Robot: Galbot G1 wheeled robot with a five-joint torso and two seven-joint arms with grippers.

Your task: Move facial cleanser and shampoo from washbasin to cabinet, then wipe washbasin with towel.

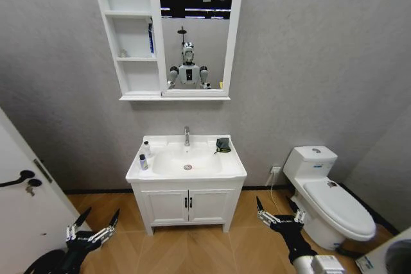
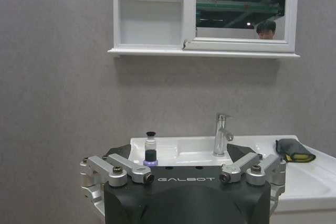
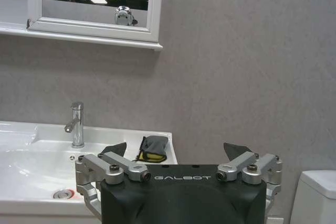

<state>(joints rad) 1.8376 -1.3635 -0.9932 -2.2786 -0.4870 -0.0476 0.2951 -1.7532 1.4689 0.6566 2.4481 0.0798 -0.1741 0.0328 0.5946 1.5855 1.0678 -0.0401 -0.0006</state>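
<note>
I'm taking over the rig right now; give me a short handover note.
Left gripper open, at about washbasin height, left of the vanity.
Right gripper open, at about washbasin height on the right, near the toilet.
Two small bottles stand on the washbasin, left of the bowl; towel lies at its back right corner.
Cabinet above holds a blue item on its middle shelf.
Done: nothing apparent. Left: move both bottles, then wipe.

Left gripper point(image 1: 94, 222) and right gripper point(image 1: 277, 208) are held out in front of the robot, jaws spread wide.
</note>
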